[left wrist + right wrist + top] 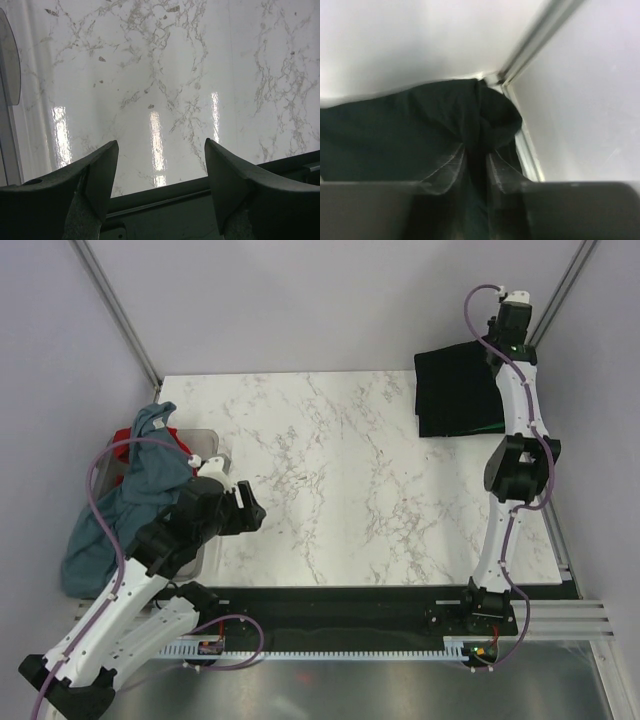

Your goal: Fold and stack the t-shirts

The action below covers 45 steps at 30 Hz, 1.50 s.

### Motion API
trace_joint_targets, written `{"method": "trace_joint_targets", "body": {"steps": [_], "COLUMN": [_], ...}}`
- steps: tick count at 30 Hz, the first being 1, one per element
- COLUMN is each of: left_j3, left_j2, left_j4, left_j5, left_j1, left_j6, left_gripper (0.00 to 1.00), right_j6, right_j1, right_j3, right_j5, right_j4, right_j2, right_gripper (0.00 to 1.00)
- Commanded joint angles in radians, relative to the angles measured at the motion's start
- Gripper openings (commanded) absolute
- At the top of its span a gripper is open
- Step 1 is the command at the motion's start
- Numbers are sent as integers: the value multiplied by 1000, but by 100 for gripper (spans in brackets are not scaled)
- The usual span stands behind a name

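The black t-shirt (455, 390) lies folded at the far right corner of the surface (330, 480). The right claw (475, 155) is right at it, fingers a little apart. I cannot tell if they pinch the cloth. On the left, a grey-blue t-shirt (140, 480) and a red t-shirt (125, 448) hang over the bin (205, 440). The left claw (160, 144) is wide apart and holds nothing.

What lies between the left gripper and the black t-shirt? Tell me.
Only bare marble tabletop lies between the left gripper and the black t-shirt. The top view shows it.
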Motion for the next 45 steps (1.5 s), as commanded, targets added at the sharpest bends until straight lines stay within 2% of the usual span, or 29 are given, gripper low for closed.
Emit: {"method": "trace_joint_targets", "body": {"steps": [1, 3, 4, 10, 14, 15, 17, 19, 20, 21, 22, 24, 28, 30, 31, 33, 34, 36, 37, 40, 42, 45], "left_j3": [4, 4, 3, 3, 7, 7, 7, 9, 7, 9, 7, 9, 7, 7, 7, 7, 9, 9, 10, 13, 13, 13], "left_j2": [10, 10, 1, -21, -19, -21, -27, -33, -38, -44, -47, -53, -64, -67, -65, -61, -58, -44, -39, -22, -19, -31], "left_j4": [22, 21, 18, 16, 10, 7, 7, 2, 1, -2, -4, -4, -5, -7, -5, -5, -7, -7, -7, -10, -13, -17], "left_j5": [-26, -32, -38, -47, -59, -59, -67, -78, -81, -84, -87, -87, -88, -90, -90, -90, -90, -92, -96, -117, -125, -128], "left_j1": [-1, -1, -1, -1, -1, -1, -1, -1, -1, -1, -1, -1, -2, -1, -1, -1, -1, -1, -1, -1, -1, -1], "left_j6": [28, 25, 25, 19, 18, 16, 11, 8, 7, 4, 2, 2, -2, -4, -4, -4, -2, -2, -5, -15, -18, -24], "left_gripper": [77, 77, 77, 76, 76, 76, 76, 76, 76, 76, 76, 76, 76, 76, 76, 77, 77, 81, 83, 87, 88, 88], "right_j6": [109, 202, 210, 319, 391, 426, 541, 627, 651, 652, 663, 652, 661, 700, 748, 798, 847, 897, 917, 956, 970, 930], "right_j1": [-91, -120, -125, -122, -115, -114, -103, -70, -51, -22, 51, 159, 473, 548, 647, 764, 880, 990, 1095, 1275, 1325, 1340], "right_j3": [121, 128, 108, -76, -194, -225, -338, -477, -533, -594, -733, -881, -1261, -1378, -1505, -1637, -1740, -1805, -1841, -1866, -1860, -1854], "right_j5": [106, 120, 134, 105, 57, 21, -104, -154, -229, -240, -251, -311, -239, -256, -203, -136, -69, 6, 40, 151, 230, 228], "right_j4": [166, 174, 178, 189, 191, 189, 184, 175, 175, 187, 198, 271, 269, 244, 247, 320, 345, 384, 393, 436, 441, 487], "right_j2": [147, 162, 149, -45, -266, -311, -447, -542, -638, -688, -790, -889, -1132, -1187, -1240, -1292, -1328, -1339, -1330, -1281, -1245, -1182], "right_gripper": [69, 85, 87, 90, 94, 98, 98, 98, 98, 98, 98, 98, 98, 98, 98, 98, 98, 98, 98, 98, 98, 98]}}
